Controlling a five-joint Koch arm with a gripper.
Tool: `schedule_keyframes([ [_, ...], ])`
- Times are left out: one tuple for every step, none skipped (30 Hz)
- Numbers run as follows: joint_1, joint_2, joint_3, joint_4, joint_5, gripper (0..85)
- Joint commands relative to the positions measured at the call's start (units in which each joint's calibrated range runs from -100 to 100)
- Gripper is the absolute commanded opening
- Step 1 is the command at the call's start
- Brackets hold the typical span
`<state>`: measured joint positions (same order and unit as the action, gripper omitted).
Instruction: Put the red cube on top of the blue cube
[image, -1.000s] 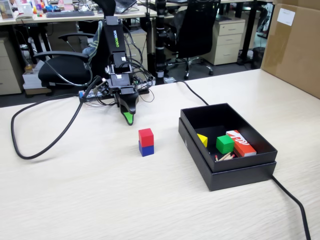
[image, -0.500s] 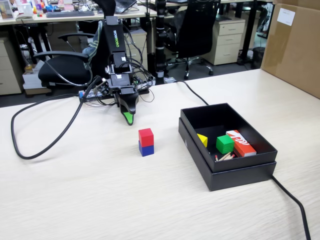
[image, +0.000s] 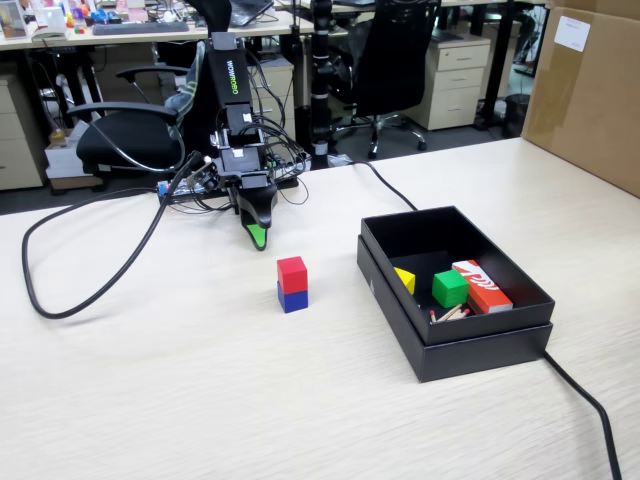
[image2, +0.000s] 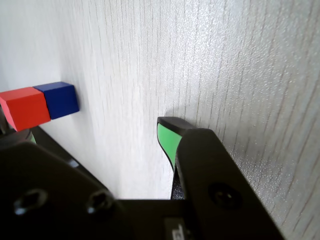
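The red cube (image: 292, 272) sits squarely on top of the blue cube (image: 293, 298) on the pale wooden table, left of the black box. My gripper (image: 258, 236) hangs tip-down behind them and slightly to the left, apart from the stack. In the wrist view the red cube (image2: 25, 107) and blue cube (image2: 59, 99) show at the left edge, stacked sideways. My gripper (image2: 98, 134) is open there: one green-padded fingertip (image2: 167, 137) is on the right, the other jaw is dark at lower left, and only bare table lies between them.
A black open box (image: 470, 345) at right holds a green cube (image: 449, 288), a yellow piece (image: 404, 280), an orange-red box (image: 482, 285) and some sticks. A black cable (image: 95, 285) loops at left and another (image: 585, 400) runs off at lower right. A cardboard box (image: 590, 90) stands at far right.
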<state>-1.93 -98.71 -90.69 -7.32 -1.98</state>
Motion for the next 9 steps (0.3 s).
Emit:
schedule_keyframes([
  [0.0, 0.2, -2.2, -1.5, -0.3, 48.5],
  [0.0, 0.1, -2.1, -1.5, -0.3, 48.5],
  [0.0, 0.2, -2.1, -1.5, -0.3, 48.5],
  [0.0, 0.2, -2.2, -1.5, -0.3, 48.5],
  [0.0, 0.2, -2.1, -1.4, -0.3, 48.5],
  [0.0, 0.1, -2.2, -1.4, -0.3, 48.5],
  [0.0, 0.2, -2.1, -1.5, -0.3, 48.5],
  [0.0, 0.2, -2.1, -1.4, -0.3, 48.5],
  [0.0, 0.1, -2.1, -1.4, -0.3, 48.5],
])
